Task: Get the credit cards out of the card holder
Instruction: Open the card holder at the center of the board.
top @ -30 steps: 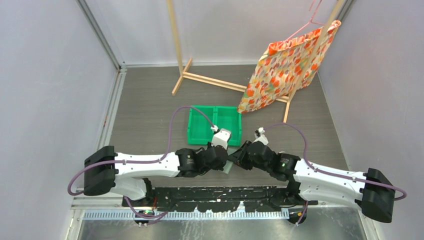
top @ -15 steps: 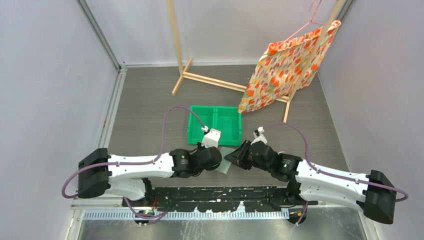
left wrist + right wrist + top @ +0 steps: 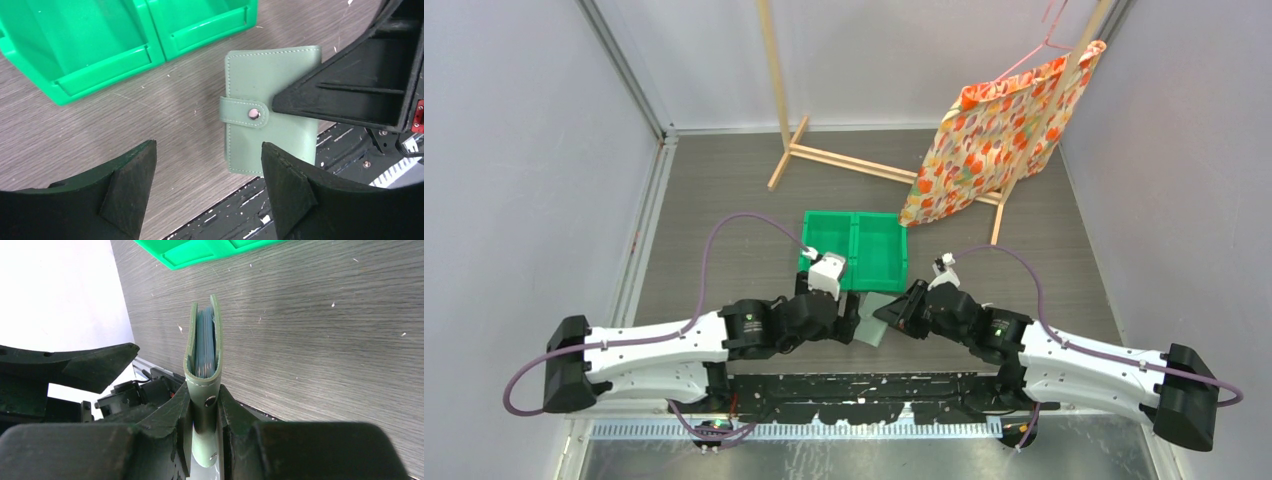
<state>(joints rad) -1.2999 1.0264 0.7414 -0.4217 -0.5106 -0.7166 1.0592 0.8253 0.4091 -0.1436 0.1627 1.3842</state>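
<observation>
The card holder is a grey-green wallet, snapped closed by its strap, held on edge over the table's near edge. My right gripper is shut on the side opposite its strap, and its black fingers show in the left wrist view. Between the covers I see bluish layered edges. The credit cards are hidden inside. My left gripper is open and empty, just left of the holder and not touching it. From above, the left gripper and right gripper flank the holder.
A green two-compartment bin stands just beyond the holder, also in the left wrist view. A wooden rack with a floral cloth is at the back right. The black base rail runs along the near edge.
My left gripper has let go, opened, and drawn back to the left away from the card holder. The right gripper still holds the holder in the same place.
</observation>
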